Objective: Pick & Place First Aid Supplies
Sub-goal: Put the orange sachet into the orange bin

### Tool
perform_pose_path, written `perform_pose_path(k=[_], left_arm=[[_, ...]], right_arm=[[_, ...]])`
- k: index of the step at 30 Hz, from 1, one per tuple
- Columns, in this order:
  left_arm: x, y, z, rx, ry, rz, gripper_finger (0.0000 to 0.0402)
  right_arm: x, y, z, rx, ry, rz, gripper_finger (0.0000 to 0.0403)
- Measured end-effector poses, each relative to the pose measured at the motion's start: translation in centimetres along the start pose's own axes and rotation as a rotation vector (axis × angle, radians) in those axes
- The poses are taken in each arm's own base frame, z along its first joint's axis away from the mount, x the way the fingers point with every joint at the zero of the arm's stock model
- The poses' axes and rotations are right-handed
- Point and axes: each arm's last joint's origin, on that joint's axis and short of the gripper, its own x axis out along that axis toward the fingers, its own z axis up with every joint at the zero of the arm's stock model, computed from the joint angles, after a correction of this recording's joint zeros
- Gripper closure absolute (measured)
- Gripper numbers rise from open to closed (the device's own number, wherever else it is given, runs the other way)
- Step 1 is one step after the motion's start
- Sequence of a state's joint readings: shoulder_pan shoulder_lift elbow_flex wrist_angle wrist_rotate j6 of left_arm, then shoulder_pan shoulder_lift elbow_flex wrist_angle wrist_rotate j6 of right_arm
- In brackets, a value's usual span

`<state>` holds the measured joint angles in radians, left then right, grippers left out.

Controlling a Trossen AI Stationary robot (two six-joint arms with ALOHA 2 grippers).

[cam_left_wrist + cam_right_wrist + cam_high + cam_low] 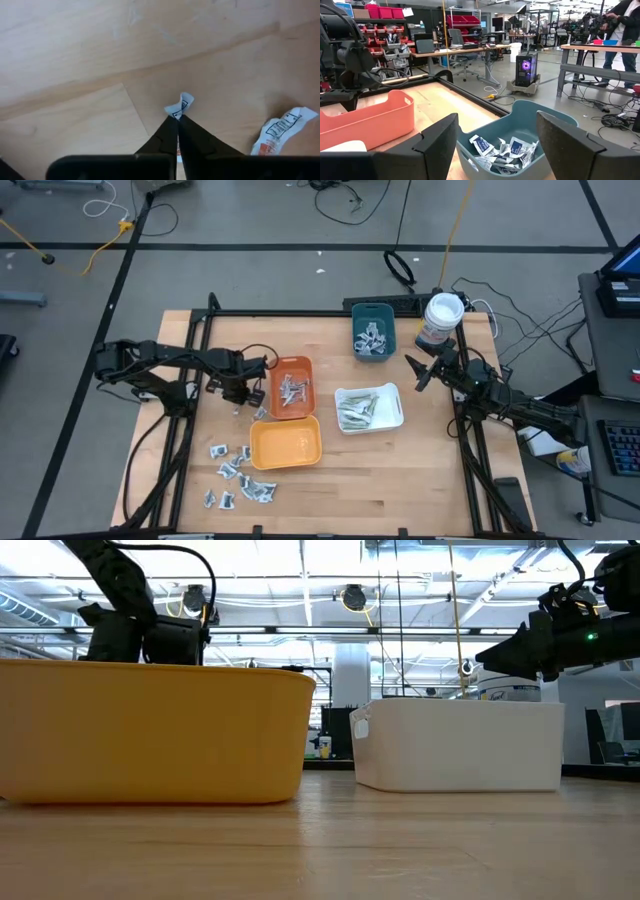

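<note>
Inspecting the high view first, we find the left gripper low over the wooden surface at centre-left of the frame, just left of the upper orange tray, which already holds a few packets. The loose first aid supplies lie scattered at lower left, beside the lower orange tray. The right gripper waits at centre-right, near the white tub, with the teal tray and the white tray between the arms. We judge the left arm far nearer to the loose packets.

From the low view, only the tray walls fill the foreground; the packets are hidden behind them.

Turning to the left wrist view, we see the left jaws clenched on a small white packet, its free end standing out past the tips in line with the fingers. A second packet lies at the lower right of the frame, off to one side of the jaws and untouched.

Closing with the right wrist view, we note the right jaws released and wide, holding nothing, with the teal tray and its sachets directly ahead between the fingers.

We judge that the held packet's delivery turns on the upper orange tray lying just to the right of the left jaws.
</note>
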<state>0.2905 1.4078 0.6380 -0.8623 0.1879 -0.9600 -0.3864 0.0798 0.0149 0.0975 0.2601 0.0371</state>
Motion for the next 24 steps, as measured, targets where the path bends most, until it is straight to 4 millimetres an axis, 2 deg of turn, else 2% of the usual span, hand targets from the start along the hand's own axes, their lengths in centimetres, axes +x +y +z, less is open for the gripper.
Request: perform_pose_path(k=[3, 18, 24], left_arm=[[-0.6, -0.1, -0.1, 0.014, 0.004, -0.001, 0.0392], [-6.2, -1.0, -0.7, 0.152, -0.016, 0.012, 0.0399], [-8.0, -3.8, 0.9, 0.268, -0.028, 0.005, 0.04]], right_arm=[[0.0, 0.0, 0.0, 0.0, 0.0, 0.0, 0.014], [0.0, 0.0, 0.0, 0.0, 0.0, 0.0, 0.014], [0.0, 0.0, 0.0, 0.0, 0.0, 0.0, 0.014]])
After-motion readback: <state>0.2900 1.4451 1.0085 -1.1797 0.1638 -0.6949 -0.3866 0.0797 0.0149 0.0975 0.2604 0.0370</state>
